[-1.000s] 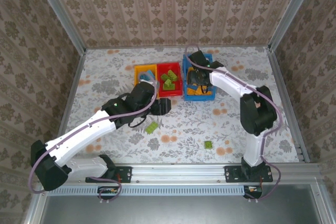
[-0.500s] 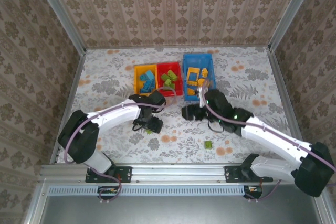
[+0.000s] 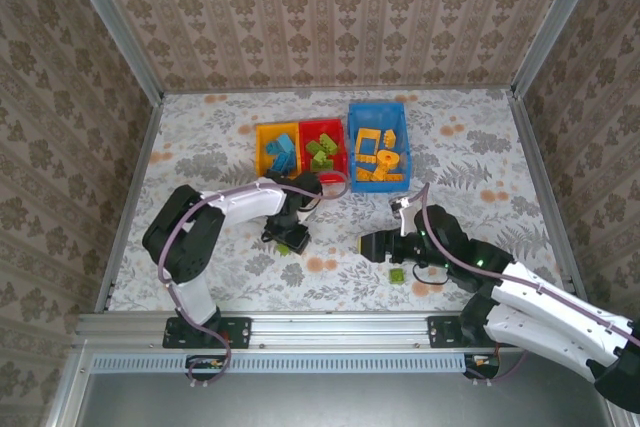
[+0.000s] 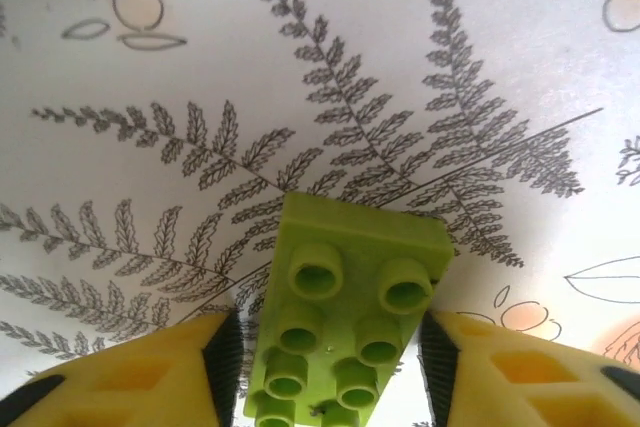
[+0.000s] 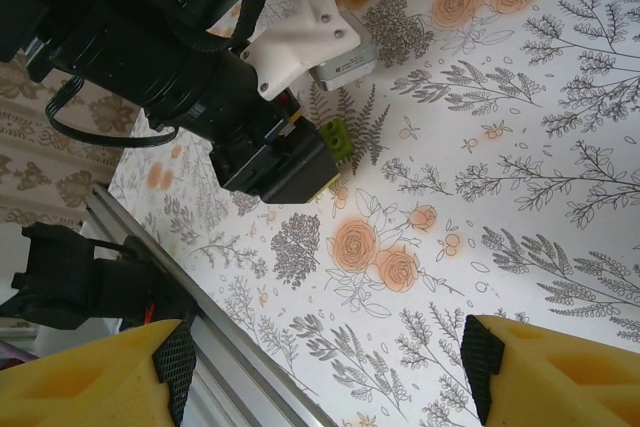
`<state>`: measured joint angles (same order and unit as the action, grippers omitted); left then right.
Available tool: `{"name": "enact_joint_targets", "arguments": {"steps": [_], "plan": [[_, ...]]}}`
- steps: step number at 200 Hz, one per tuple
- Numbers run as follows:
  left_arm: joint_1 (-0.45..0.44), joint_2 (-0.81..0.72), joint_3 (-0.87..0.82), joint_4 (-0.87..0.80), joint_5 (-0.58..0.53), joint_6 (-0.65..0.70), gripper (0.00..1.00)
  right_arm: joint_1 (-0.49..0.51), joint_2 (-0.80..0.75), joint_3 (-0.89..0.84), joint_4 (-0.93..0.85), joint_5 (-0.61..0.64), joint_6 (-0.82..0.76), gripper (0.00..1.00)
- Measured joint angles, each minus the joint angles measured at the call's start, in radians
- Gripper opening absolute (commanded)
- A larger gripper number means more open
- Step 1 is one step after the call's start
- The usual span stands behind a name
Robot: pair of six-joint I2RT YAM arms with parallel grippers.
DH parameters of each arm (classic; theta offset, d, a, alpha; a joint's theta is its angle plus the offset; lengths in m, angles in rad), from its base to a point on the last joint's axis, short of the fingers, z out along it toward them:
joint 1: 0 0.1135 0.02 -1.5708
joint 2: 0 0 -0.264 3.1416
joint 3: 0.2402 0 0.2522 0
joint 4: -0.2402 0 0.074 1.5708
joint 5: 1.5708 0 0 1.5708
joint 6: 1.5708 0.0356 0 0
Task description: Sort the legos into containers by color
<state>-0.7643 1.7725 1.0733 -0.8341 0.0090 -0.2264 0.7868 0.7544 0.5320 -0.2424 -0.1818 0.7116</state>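
Right gripper: being moved away from the blue bin, jaws apart. Left gripper: being set astride the green lego, clamping not discernible. Risk: the lego is being caught askew and may be twisted out.

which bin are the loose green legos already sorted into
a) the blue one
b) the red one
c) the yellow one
b: the light green bricks lie inside the red bin, while the yellow bin holds blue bricks and the blue bin holds orange-yellow ones.

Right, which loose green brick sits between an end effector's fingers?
The long green brick at the left end effector; the small green brick near the right end effector lies free.
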Motion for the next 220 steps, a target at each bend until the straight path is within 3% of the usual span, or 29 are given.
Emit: {"name": "enact_joint_targets", "arguments": {"steps": [13,37,75,120,163,220], "plan": [[-0.001,-0.001,-0.002,0.006,0.003,0.001,0.32,0.002,0.003,-0.001,0.001,0.0,0.006,0.73],[-0.008,-0.014,-0.01,0.013,-0.005,-0.013,0.28,0.003,0.021,-0.001,0.001,0.0,0.011,0.72],[-0.016,-0.103,-0.013,0.036,-0.038,-0.075,0.31,0.003,0.013,-0.001,-0.002,0.019,0.01,0.71],[0.061,-0.172,0.261,0.08,0.007,-0.125,0.32,0.003,-0.023,-0.001,0.005,0.151,0.019,0.71],[0.159,0.009,0.525,0.169,0.091,-0.164,0.32,0.003,0.01,-0.001,0.031,0.249,0.053,0.72],[0.17,0.323,0.772,0.179,0.135,-0.194,0.31,0.003,0.031,-0.001,0.031,0.295,0.089,0.72]]}}
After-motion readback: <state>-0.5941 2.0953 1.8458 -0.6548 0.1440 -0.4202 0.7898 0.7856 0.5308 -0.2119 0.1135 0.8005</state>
